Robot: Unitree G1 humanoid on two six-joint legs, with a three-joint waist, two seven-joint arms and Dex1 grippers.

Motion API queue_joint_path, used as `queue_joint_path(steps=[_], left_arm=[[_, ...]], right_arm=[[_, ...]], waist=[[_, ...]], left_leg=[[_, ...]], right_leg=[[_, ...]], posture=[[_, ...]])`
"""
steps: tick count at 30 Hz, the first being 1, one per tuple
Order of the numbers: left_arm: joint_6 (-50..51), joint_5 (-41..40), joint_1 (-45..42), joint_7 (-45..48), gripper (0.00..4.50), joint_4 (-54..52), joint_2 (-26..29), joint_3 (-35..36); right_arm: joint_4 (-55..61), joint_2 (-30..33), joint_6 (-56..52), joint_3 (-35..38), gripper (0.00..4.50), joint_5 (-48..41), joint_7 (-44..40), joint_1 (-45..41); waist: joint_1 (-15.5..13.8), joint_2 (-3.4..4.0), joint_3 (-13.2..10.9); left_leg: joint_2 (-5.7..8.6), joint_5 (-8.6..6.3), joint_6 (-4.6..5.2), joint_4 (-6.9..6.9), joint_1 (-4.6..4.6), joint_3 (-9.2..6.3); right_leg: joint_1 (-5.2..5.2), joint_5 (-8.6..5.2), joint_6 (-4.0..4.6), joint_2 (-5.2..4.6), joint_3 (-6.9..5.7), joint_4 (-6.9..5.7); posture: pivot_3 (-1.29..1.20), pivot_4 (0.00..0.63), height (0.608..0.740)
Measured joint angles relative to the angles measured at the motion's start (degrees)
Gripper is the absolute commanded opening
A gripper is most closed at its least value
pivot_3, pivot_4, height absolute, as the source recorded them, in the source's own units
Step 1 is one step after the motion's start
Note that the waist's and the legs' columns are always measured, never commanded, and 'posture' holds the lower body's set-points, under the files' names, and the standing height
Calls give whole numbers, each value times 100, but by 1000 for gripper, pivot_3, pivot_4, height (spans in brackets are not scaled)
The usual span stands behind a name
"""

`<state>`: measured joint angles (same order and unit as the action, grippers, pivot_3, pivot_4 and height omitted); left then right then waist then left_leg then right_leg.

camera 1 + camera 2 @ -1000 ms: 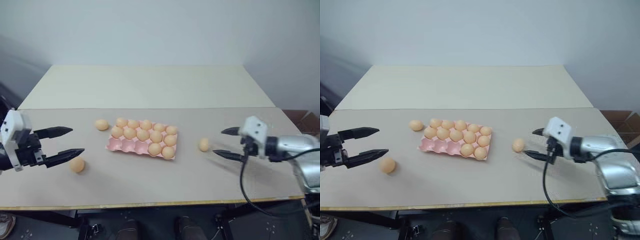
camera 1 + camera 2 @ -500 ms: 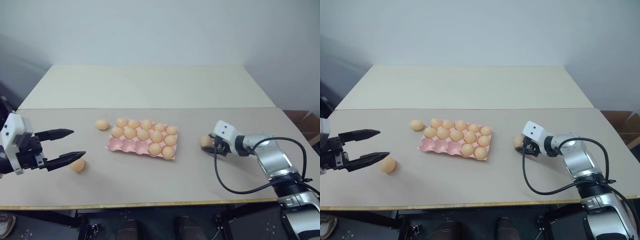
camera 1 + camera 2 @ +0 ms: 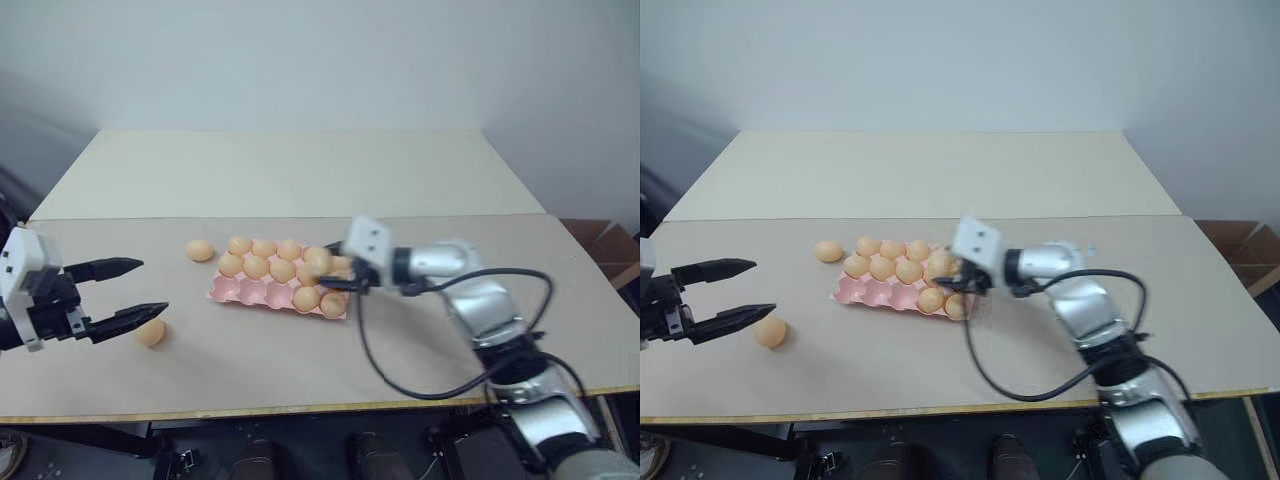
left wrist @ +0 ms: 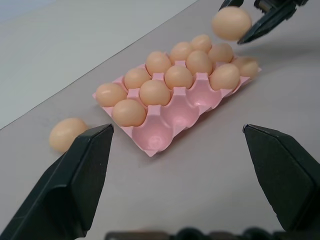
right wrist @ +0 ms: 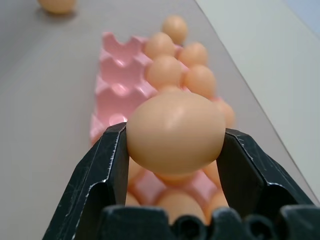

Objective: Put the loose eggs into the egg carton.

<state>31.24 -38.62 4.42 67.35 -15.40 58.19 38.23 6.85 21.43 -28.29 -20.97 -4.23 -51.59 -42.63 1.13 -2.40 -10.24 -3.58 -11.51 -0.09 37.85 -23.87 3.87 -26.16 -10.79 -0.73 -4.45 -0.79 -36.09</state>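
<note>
Your right gripper (image 5: 172,142) is clamped on one egg (image 5: 175,131), a black finger (image 5: 95,185) pressed to each side, and it hangs above the right end of the egg carton (image 3: 262,293) — the egg is off the table and over the filled cups. The pink carton lies near the middle of the table (image 3: 300,360), its far two rows full of eggs, its near row holding eggs at the right end and empty cups (image 4: 172,117) toward the left. Two loose eggs lie on the table: one (image 3: 200,250) just beside the carton's far left corner, another (image 3: 151,332) well to the left, just to the near side of the fingertips of your left gripper (image 3: 140,290). That gripper's jaws stand wide apart — nothing lies between them.
</note>
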Motion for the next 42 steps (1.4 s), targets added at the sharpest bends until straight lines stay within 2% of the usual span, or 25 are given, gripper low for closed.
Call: queue_joint_path(steps=[5, 7, 8, 10, 11, 12, 16, 20, 25, 27, 32, 35, 38, 42], left_arm=[[2, -1, 83, -33, 4500, -22, -9, 67], [6, -2, 124, -34, 4500, -78, -11, 93], [10, -3, 136, -35, 4500, -110, -11, 103], [18, -12, 196, -36, 4500, -182, -11, 134], [24, -14, 225, -36, 4500, -184, -11, 142], [30, -15, 244, -36, 4500, -184, -13, 150], [34, -69, 259, -41, 4500, -190, -15, 216], [35, -98, 256, -50, 4500, -188, -14, 218], [36, -98, 256, -50, 4500, -170, -13, 209], [35, -97, 265, -41, 4500, -167, -9, 216], [35, -90, 299, -19, 4500, -67, 4, 237], [34, -74, 338, 9, 4500, -15, 11, 251], [34, -69, 377, 35, 4500, -1, 12, 259], [34, -69, 440, 34, 4500, -1, 12, 261]], right_arm=[[-563, -545, -35, -459, 2519, 414, 361, -330], [-815, -706, -19, -605, 3158, 569, 463, -392], [-914, -748, -3, -687, 3331, 645, 507, -426], [-1086, -794, 24, -771, 4111, 795, 579, -469], [-1113, -790, 23, -766, 4386, 813, 584, -471], [-1118, -776, 22, -757, 4454, 811, 578, -471], [-917, -635, -20, -628, 4454, 671, 429, -468], [-297, -238, -186, -64, 4454, 267, 222, -300], [604, 592, -456, 930, 4454, -536, -220, 225], [938, 1149, -458, 1397, 4454, -936, -548, 636], [1148, 2363, -418, 2697, 4454, -1828, -1439, 1549], [1142, 2861, -195, 3275, 4454, -2181, -1952, 2122], [1047, 3114, 31, 3555, 4454, -2246, -2207, 2544], [990, 3149, 139, 3606, 4454, -2347, -2230, 2634]], waist=[[-34, -8, 5], [-24, -9, 6], [-18, -9, 6], [-20, -9, 6], [-20, -9, 6], [-21, -9, 6], [-24, -9, 6], [-52, -9, 6], [-45, -10, 6], [-59, -9, 6], [-63, -10, 6], [-35, -10, 6], [-22, -10, 6], [-29, -10, 6]], left_leg=[[-14, 0, -2, 0, 2, 5], [-17, 0, -2, 0, 2, 5], [-18, 0, -2, 0, 2, 6], [-20, -1, -4, 0, 2, 6], [-20, -1, -4, 0, 2, 6], [-21, -1, -4, 0, 2, 6], [-23, -1, -4, 0, 2, 6], [-21, -2, -6, 0, 1, 6], [-23, -3, -7, 0, 3, 11], [-23, -3, -7, -2, 3, 11], [-24, -4, -7, -2, 6, 12], [-25, -4, -8, -2, 12, 14], [-26, -4, -8, -2, 15, 16], [-26, -5, -8, -2, 14, 18]], right_leg=[[0, -8, 29, 7, -9, 0], [-1, -7, 34, 9, -9, 0], [-3, -6, 35, 10, -8, 0], [-3, -3, 38, 11, -8, 0], [-3, 1, 43, 11, -8, -1], [-3, 1, 43, 12, -9, 0], [-4, -1, 41, 13, -9, 0], [-2, -5, 34, 11, -10, 3], [-2, -10, 40, 12, -8, 5], [-2, -16, 48, 12, -9, 6], [0, -18, 48, 12, -6, 8], [0, -19, 48, 14, -2, 7], [0, -19, 48, 13, 1, 7], [-2, -20, 48, 13, 2, 7]], posture=[[0, 150, 740], [0, 150, 740], [0, 150, 740], [0, 150, 740], [0, 150, 740], [0, 150, 740], [0, 150, 740], [0, 150, 740], [0, 150, 740], [0, 150, 740], [0, 150, 740], [0, 150, 740], [0, 150, 740], [0, 150, 740]])
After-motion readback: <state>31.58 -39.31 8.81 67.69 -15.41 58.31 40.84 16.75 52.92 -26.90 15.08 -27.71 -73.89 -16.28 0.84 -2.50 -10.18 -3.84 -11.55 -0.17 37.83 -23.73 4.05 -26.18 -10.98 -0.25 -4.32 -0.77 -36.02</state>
